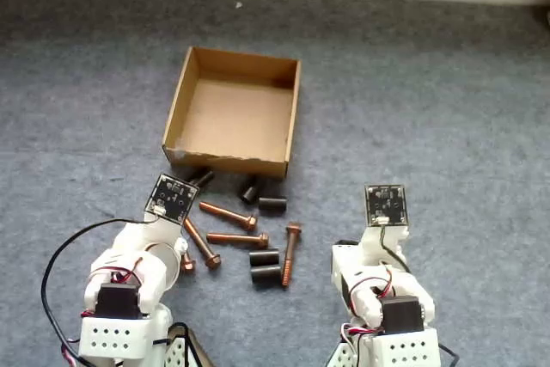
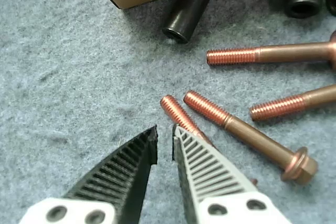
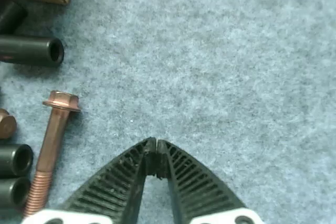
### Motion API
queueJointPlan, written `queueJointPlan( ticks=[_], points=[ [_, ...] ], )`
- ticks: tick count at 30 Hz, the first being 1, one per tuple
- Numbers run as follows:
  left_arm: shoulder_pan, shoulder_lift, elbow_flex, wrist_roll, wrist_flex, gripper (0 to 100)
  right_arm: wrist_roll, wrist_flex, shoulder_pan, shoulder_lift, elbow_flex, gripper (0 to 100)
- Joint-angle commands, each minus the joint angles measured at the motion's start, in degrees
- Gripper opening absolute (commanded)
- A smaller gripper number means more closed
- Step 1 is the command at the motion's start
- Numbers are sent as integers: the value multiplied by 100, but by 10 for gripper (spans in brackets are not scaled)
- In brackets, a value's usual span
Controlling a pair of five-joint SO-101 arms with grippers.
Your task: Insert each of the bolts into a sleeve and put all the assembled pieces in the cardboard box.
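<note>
Grey carpet (image 1: 447, 118) all around; left pincer (image 2: 165, 132) narrowly apart, right pincer (image 3: 156, 144) tips together, empty.

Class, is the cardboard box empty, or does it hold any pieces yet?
Empty: the cardboard box shows a bare floor; bolts and sleeves lie outside on the carpet.

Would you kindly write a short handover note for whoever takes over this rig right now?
Left end effector: slightly open, empty, tips right beside the threaded end of one copper-coloured metal bolt.
Right end effector: shut, empty, over bare grey carpet, clear of the parts.
Things: by my count, five bolts and five black cylindrical sleeves lie loose on the carpet in front of the brown cardboard box.
Done: nothing. No bolt is in a sleeve and nothing is in the box.
Left: all the insertions, then every assembled piece into the box.
</note>
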Motion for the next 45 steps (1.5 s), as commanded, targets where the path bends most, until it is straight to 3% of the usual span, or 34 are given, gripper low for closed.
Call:
queueJointPlan(
  ticks=[1,9,13,16,19,22,26,31,39,45],
  points=[
    [48,13,136,-26,35,75,-62,40,22,31,734,7],
    [-13,-48,110,-44,-18,77,-44,4,57,31,593,9],
    [-558,-48,-171,-44,-281,77,18,-136,57,31,4,10],
    [-1393,-48,-286,-18,-747,77,949,-646,57,31,-215,11],
    [-1789,-40,-198,-9,-1134,76,1767,-1051,57,31,-268,11],
    [-2009,-40,-75,-26,-1178,75,1996,-1182,57,40,-400,12],
    [-2202,-40,-40,-35,-1169,76,1890,-954,31,356,-1341,94],
    [-2202,-40,40,-35,-1090,77,1802,-558,-75,2009,-3125,104],
    [-2202,-40,66,-229,-1081,78,1820,549,-1771,5552,-5684,115],
    [-2202,-40,127,-475,-1081,78,1960,567,-2527,7556,-6580,224]
  ],
)
